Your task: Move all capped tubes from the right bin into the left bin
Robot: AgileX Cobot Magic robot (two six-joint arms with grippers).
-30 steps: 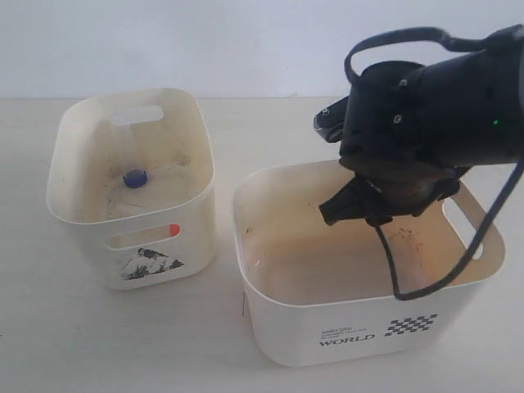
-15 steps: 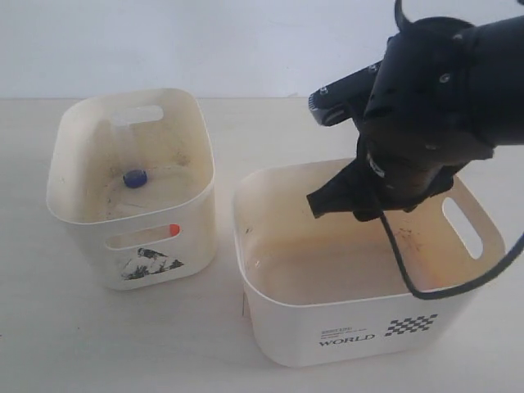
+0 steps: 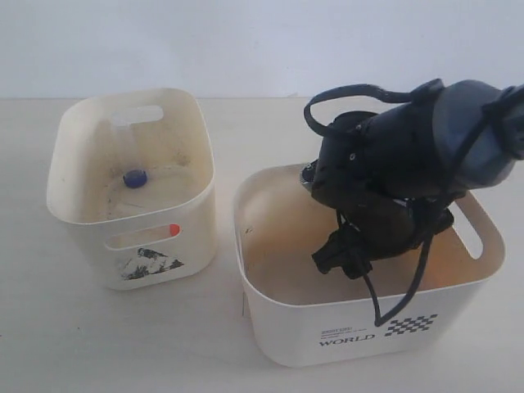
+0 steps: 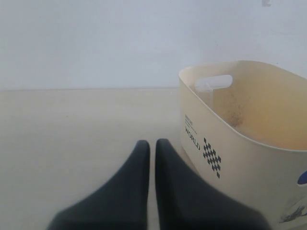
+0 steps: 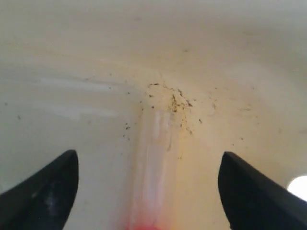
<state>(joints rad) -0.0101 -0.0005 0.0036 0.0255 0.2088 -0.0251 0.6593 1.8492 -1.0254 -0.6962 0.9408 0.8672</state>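
Inside the right bin (image 3: 286,332), my right gripper (image 5: 148,155) stands wide open astride a red-capped tube (image 5: 154,139) lying on the floor, not yet gripped. The left bin (image 3: 82,214) holds a blue-capped tube (image 3: 135,177) and an orange-red cap (image 3: 173,229). My left gripper (image 4: 152,146) is closed and empty. I judge at least one transfer remains.

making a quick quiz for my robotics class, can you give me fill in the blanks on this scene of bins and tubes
1. The right gripper reaches into the wide bin printed with the word ____.
2. Its jaws stand ____ on either side of a clear tube.
3. The left gripper has its jaws ____.
4. Seen over the narrow bin's rim, the cap inside is ____.
Missing words: WORLD; open; shut; blue.
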